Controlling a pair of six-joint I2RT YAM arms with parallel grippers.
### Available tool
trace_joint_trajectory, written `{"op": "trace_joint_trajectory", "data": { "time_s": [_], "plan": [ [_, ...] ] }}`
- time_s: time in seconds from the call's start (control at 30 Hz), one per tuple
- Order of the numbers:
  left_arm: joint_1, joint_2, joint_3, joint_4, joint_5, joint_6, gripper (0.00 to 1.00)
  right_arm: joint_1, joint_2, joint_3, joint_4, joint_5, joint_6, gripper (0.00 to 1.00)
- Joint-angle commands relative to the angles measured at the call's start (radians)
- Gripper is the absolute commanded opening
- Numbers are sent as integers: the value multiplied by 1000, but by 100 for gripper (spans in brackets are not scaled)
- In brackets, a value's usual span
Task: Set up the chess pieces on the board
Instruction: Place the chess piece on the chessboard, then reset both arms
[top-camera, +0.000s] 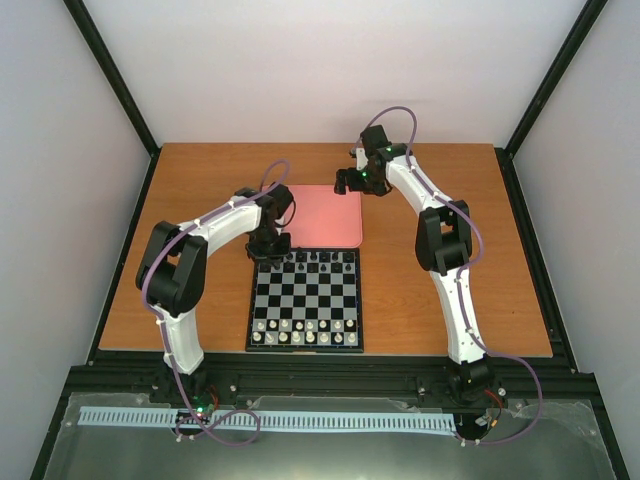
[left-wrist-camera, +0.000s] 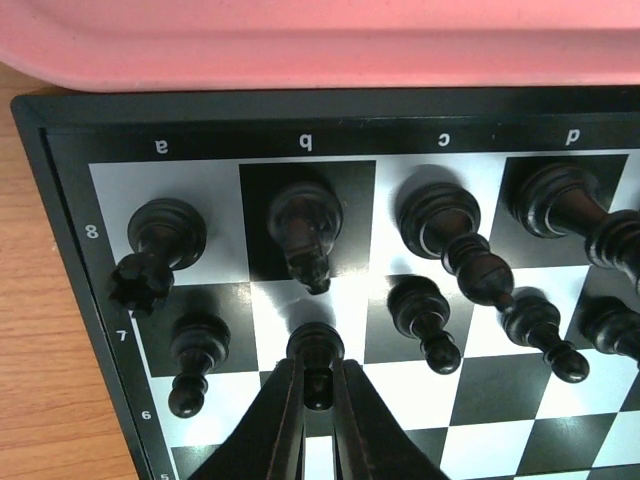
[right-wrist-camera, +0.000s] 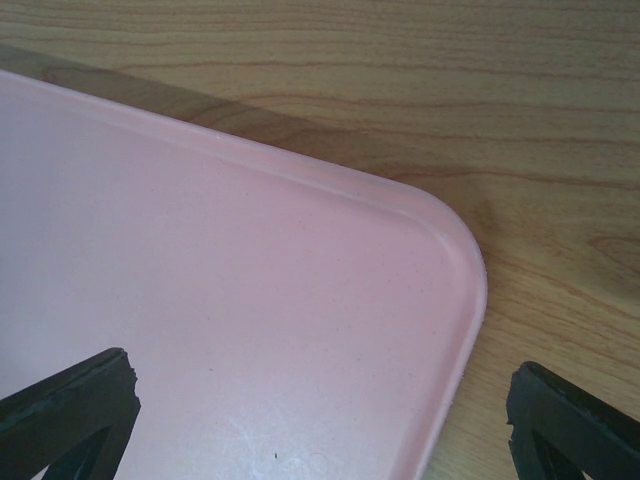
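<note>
The board lies at mid-table, its far edge against the pink tray. Black chess pieces stand on its two far rows. My left gripper is over the board's far left corner. In the left wrist view it is shut on a black pawn upright over the light b7 square; I cannot tell if the base touches. A rook, knight and bishop stand behind it, with pawns beside it. My right gripper is open and empty above the tray's far right corner.
The pink tray lies behind the board and shows bare in the right wrist view, with my right gripper above it. White pieces fill the board's two near rows. Bare wooden table lies on both sides.
</note>
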Motion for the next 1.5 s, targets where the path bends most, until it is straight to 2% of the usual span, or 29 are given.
{"op": "trace_joint_trajectory", "data": {
  "time_s": [0.0, 0.1, 0.33, 0.6, 0.87, 1.0, 1.03, 1.1, 1.13, 1.2, 1.47],
  "plan": [
    [-1, -20, -4, -12, -10, -10, 9, 7, -7, -6, 1, -3, -10, 100],
    [-1, -17, -8, -10, -9, -12, 10, 6, -7, -7, 0, -4, -10, 100],
    [-1, -19, -7, -8, -9, -12, 20, 7, -13, -15, 2, -2, -12, 100],
    [-1, -30, 22, -28, -12, -12, 21, 7, -24, -16, 1, -1, -12, 100],
    [1, -58, 102, -94, -41, -6, 27, 9, -53, -15, -1, 6, -5, 100],
    [3, -79, 155, -135, -61, -2, 40, 9, -67, -3, -19, 22, -8, 100],
    [6, -85, 172, -148, -67, -1, 50, 9, -72, -4, -22, 33, -6, 100],
    [19, -95, 210, -166, -73, 5, 85, 9, -81, 5, -31, 35, -3, 100],
    [29, -101, 229, -173, -74, 10, 97, 10, -85, 11, -40, 36, 0, 100],
    [55, -107, 279, -186, -71, 15, 100, 11, -98, 15, -54, 42, -1, 100],
    [192, -101, 491, -212, -121, 55, 100, 15, -162, -21, -128, 142, 16, 100]
  ]
}}
